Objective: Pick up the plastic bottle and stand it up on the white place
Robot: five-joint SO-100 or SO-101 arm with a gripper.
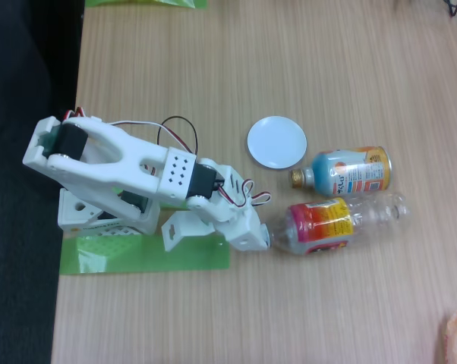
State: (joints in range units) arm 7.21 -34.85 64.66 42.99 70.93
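at the near end of the lying bottle, the tool (268,236) sits low over the counter (213,61), right up against the cap end of the plastic bottle (327,224). from this fixed view i can't tell whether its fingers stand wide or narrow, or whether they've closed on the neck; the white wrist housing covers that spot.

the plastic bottle lies on its side, its pink-orange-yellow band facing up, clear body stretching off to the right. just beyond it, almost touching, lies the shorter blue-and-orange bottle (348,171), also on its side. the white place (277,142) sits bare, up and a little left of both bottles, near but apart from them.

i'd say this is the reach-and-grasp step; nothing is lifted yet. the next move, as i judge it, calls for a firm hold near the neck, a lift that swings the bottle upright without nudging its neighbour, then a short carry to the white place.
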